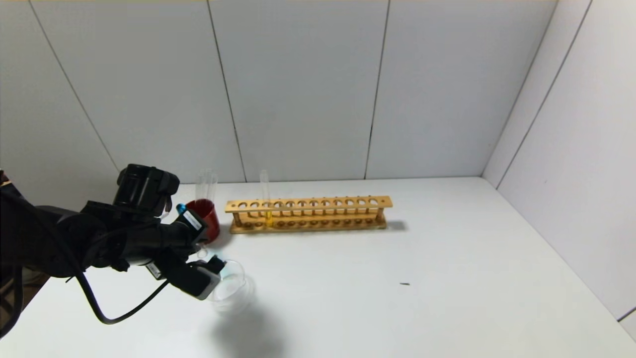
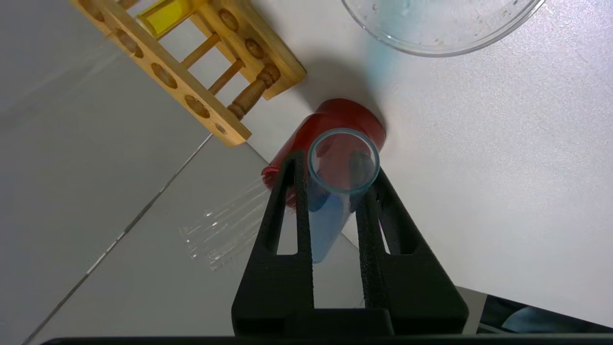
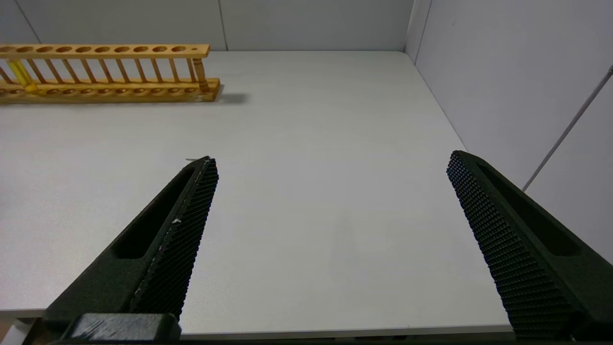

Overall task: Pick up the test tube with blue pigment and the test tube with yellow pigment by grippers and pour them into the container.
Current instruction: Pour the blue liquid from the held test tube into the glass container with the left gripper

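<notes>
Gripping the test tube with blue pigment [image 2: 335,191] in clamped left gripper [image 2: 330,189], tilted toward the container [image 2: 440,28] for pouring; right gripper [image 3: 330,191] spread, idle.

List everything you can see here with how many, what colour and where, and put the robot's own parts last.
Test tube with blue pigment: one, clear with blue liquid, in the left gripper.
Test tube with yellow pigment: one, clear with yellow liquid, standing in the rack.
Container: one, clear glass, near left of table.
Rack: one, wooden, far centre.
Cup: one, dark red, left of the rack.
Table: one, white.
Left gripper: black, shut on the tube.
Right gripper: black, open, right side.
</notes>
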`<act>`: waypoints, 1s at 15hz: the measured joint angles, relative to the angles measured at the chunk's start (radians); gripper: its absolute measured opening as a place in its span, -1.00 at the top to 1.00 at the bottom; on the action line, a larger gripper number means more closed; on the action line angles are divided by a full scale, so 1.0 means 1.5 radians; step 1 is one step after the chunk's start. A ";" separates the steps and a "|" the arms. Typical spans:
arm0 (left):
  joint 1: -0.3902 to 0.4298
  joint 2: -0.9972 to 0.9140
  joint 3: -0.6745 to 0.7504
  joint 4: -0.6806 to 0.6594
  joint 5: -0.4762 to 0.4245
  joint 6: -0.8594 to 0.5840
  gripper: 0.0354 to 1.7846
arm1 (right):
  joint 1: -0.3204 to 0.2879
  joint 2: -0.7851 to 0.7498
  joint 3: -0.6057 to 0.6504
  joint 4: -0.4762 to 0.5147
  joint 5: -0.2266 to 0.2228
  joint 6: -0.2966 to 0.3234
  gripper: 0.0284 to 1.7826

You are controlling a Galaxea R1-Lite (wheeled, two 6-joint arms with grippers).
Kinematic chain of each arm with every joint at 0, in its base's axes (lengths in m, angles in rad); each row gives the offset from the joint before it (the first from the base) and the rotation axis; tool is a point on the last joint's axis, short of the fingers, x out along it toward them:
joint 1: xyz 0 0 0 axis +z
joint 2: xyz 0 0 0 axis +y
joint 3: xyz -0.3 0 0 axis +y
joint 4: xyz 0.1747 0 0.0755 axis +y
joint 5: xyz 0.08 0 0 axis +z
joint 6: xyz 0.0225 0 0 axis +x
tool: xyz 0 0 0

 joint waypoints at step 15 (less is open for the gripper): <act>-0.030 0.010 0.002 -0.001 0.076 0.041 0.68 | 0.000 0.000 0.000 0.000 0.000 0.000 -0.96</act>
